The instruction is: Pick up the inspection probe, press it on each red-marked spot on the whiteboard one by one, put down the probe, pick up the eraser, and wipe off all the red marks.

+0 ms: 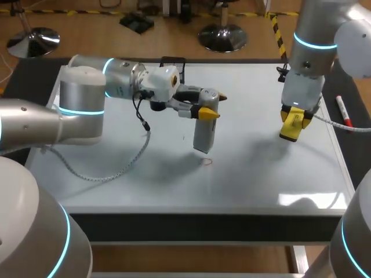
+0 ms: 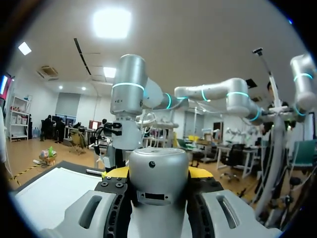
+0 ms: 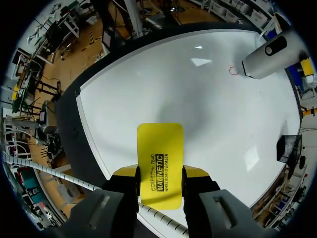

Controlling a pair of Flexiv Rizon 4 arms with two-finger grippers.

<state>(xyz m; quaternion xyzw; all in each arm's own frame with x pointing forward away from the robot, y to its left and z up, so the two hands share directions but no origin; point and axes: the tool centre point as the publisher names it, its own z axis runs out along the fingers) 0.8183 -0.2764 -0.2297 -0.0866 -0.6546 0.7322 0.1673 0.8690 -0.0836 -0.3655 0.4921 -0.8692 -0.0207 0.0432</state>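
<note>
One grey inspection probe [image 1: 204, 134] is gripped upright by both fingers of the left hand [image 1: 212, 106], its tip just beside the single red mark [image 1: 207, 161] seen on the whiteboard [image 1: 261, 174]. One yellow eraser [image 3: 159, 144], printed with black lettering, is clamped in the right hand [image 3: 159, 174] above the whiteboard. One marker [image 1: 343, 110] is laid on the surface beside its right edge.

Red-and-white marker [image 1: 343, 110] on dark table [image 1: 26, 81], black frame [image 1: 173, 58] at far edge.
</note>
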